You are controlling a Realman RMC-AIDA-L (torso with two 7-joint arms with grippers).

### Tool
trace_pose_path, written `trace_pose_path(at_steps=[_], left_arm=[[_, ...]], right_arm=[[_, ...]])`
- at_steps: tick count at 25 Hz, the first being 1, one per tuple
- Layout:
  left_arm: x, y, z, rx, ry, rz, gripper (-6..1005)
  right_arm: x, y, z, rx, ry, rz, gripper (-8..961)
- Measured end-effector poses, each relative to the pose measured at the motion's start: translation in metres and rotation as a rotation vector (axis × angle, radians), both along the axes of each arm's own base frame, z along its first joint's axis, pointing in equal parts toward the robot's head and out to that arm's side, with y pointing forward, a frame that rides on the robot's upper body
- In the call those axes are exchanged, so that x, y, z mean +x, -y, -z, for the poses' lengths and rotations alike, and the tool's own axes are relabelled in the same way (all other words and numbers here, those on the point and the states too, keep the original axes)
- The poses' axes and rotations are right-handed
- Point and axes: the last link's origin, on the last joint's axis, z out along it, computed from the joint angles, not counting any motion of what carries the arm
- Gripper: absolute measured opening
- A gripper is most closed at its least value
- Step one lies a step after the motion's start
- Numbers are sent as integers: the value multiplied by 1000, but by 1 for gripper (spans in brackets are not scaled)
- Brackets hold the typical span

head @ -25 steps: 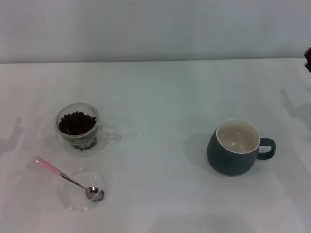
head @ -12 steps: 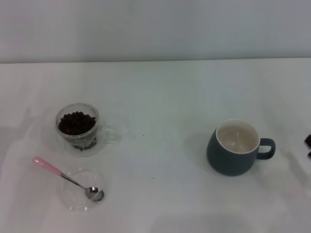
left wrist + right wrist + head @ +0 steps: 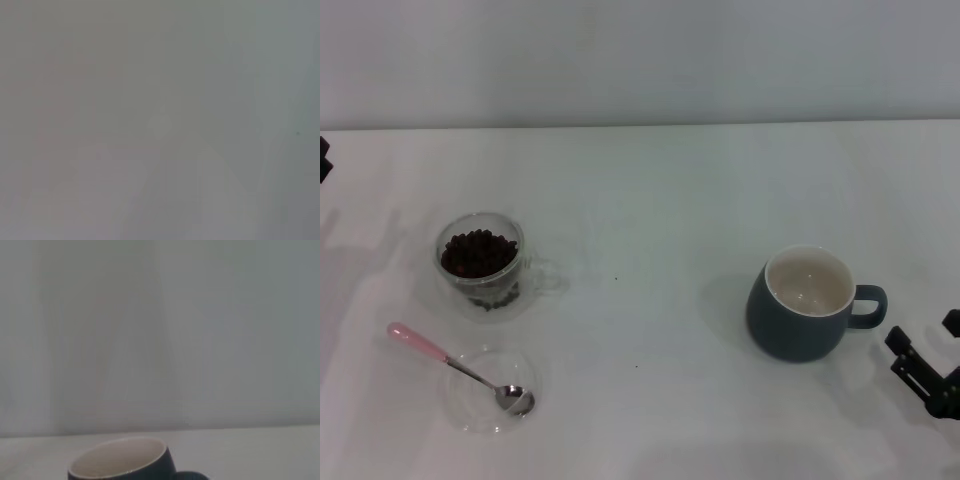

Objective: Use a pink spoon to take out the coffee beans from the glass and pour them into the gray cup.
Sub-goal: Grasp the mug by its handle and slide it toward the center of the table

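No brand, label or writing can be read on anything here.

Against the frame half a second back, the right gripper [image 3: 927,372] has come further into the head view and now sits low beside the gray cup [image 3: 800,305], on the side of its loop handle, close to it but apart. Its 2 dark fingers [image 3: 905,352] stand spread with nothing between them. The left gripper [image 3: 323,160], absent before, now shows as a dark sliver at the frame's edge, well away from the gray cup, beyond the glass; whether its jaws are spread or pressed together I cannot tell. The vessels and the spoon lie where they lay.

Counted: 1 gray cup, upright on the white table [image 3: 650,200], its cream inside bare. 1 glass [image 3: 480,262], well apart from the cup toward the robot's left, upright, with coffee beans [image 3: 477,252] heaped in it, too many to count. 1 pink spoon [image 3: 455,367], nearer the robot than the glass, metal bowl resting in 1 flat clear dish [image 3: 490,390], pink handle jutting out over the rim away from the cup.

The right wrist view shows the gray cup's rim [image 3: 120,465] and the top of its handle before a plain wall. The left wrist view shows only a blank pale surface.
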Motion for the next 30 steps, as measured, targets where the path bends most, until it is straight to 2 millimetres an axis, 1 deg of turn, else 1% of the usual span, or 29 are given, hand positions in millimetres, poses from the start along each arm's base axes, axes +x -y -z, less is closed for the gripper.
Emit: trace_pose_path(at_steps=[7, 12, 15, 20, 30], left_arm=[[-5, 5, -3, -12, -36, 5, 893], [-11, 15, 1, -27, -37, -6, 893], [-12, 20, 3, -42, -46, 1, 893], [-14, 28, 0, -26, -42, 17, 893], [-17, 31, -2, -21, -46, 13, 893]], right_arm=[[0, -13, 11, -34, -16, 52, 823], [-5, -20, 18, -50, -31, 59, 821], [-3, -24, 17, -35, -34, 82, 819], [-2, -29, 15, -22, -32, 92, 816], [-5, -49, 13, -14, -24, 90, 811]])
